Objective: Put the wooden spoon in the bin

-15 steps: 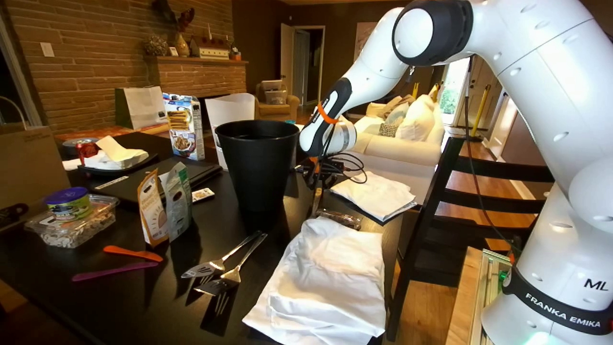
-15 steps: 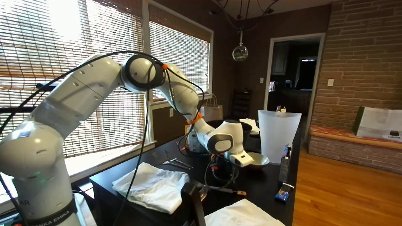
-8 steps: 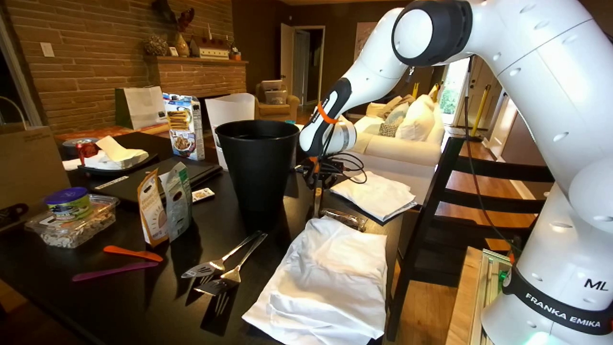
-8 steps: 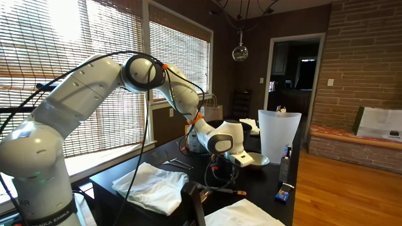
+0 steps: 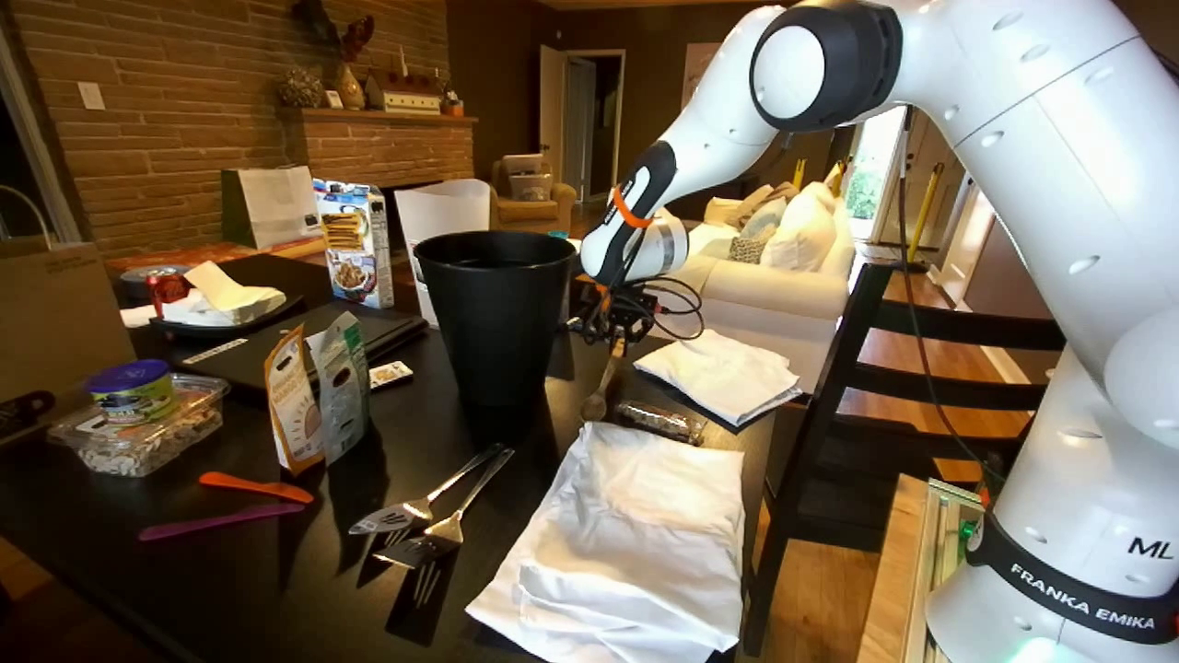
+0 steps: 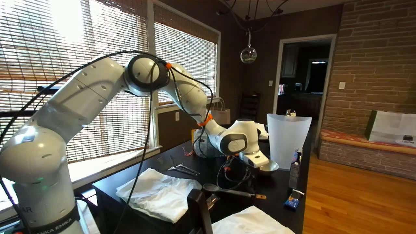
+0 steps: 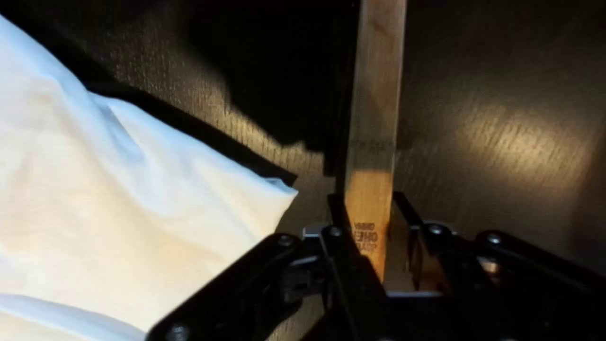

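The wooden spoon (image 5: 603, 382) is light brown with a long flat handle. It shows in both exterior views (image 6: 239, 193) and in the wrist view (image 7: 378, 90). My gripper (image 5: 618, 344) is shut on the handle near its end, the fingers on either side of it in the wrist view (image 7: 368, 201). The spoon slopes down from the gripper, its head low by the table; I cannot tell whether it touches. The tall black bin (image 5: 497, 322) stands upright beside the gripper, to its left in that exterior view. In an exterior view the arm mostly hides the bin.
A crumpled white cloth (image 5: 636, 543), a folded white cloth (image 5: 723, 373) and a clear wrapped item (image 5: 659, 421) lie near the spoon. Metal utensils (image 5: 442, 520) lie before the bin. A bowl (image 6: 269, 166) and white container (image 6: 287, 139) stand beyond the gripper. A chair (image 5: 857, 368) stands at the table edge.
My gripper has risen a little and carried the spoon with it. In an exterior view, the gripper and spoon have shifted right, and the spoon's head now shows beside the cloth.
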Controlling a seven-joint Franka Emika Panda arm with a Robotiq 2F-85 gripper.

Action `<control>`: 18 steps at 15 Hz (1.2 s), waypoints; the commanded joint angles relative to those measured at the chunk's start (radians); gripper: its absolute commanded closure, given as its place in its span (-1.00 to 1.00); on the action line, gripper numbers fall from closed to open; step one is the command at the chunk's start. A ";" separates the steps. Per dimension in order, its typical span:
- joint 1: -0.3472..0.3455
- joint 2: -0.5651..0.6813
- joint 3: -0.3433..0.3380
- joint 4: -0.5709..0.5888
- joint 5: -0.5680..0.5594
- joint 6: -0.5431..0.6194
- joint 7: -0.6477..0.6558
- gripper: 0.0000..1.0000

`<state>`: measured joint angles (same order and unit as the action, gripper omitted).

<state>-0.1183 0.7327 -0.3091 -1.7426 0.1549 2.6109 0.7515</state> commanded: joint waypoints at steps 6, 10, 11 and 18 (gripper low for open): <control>0.010 -0.153 -0.047 0.032 -0.041 -0.217 0.088 0.87; 0.005 -0.231 -0.037 0.047 -0.073 -0.312 0.090 0.87; 0.009 -0.246 -0.038 0.058 -0.087 -0.338 0.098 0.87; -0.002 -0.309 0.003 0.188 -0.100 -0.577 0.137 0.87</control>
<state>-0.1122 0.4398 -0.3311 -1.6156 0.0770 2.1257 0.8435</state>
